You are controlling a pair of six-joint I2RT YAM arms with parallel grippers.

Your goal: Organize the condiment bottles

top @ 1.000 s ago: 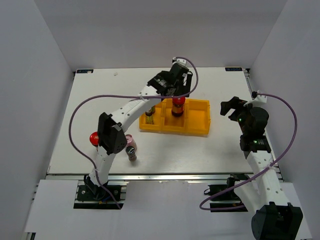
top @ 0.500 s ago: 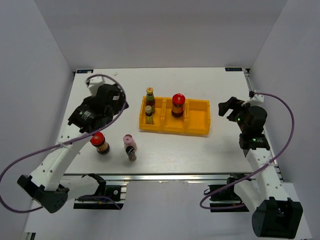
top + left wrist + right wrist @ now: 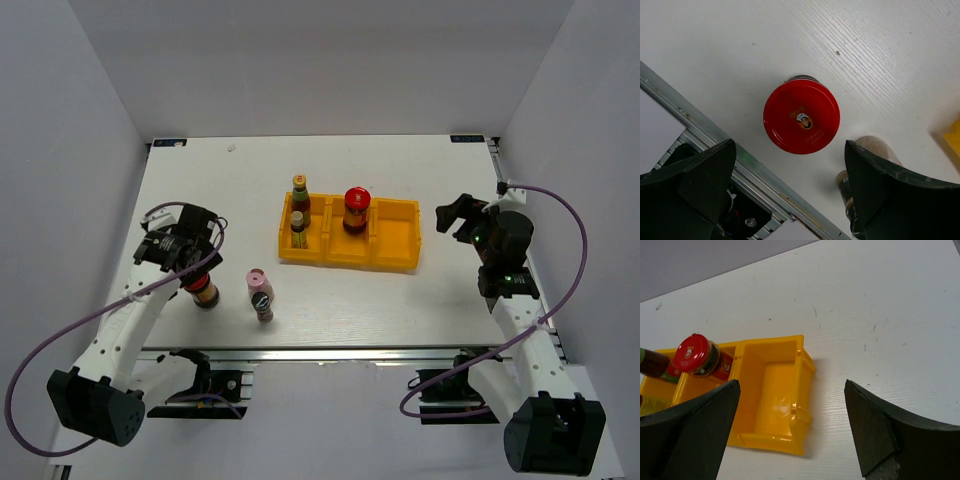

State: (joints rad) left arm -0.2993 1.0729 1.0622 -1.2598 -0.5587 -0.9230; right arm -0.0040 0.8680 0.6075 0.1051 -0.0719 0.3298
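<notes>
The left arm has swung away from the tray [image 3: 397, 240] to the lower left of the top view. Two yellow-capped bottles [image 3: 300, 186] and one red-capped bottle [image 3: 356, 205] stand in the tray. The second red-capped bottle [image 3: 801, 116] and the pink-capped bottle [image 3: 259, 293] are not yet placed and wait on the tabletop [image 3: 420, 300]. The left end effector [image 3: 789, 149] hovers over that second red cap, wide open and empty. The right end effector [image 3: 791, 385], also open and empty, hangs right of the tray.

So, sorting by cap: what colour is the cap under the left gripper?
Red cap, best seen from the left wrist.
</notes>
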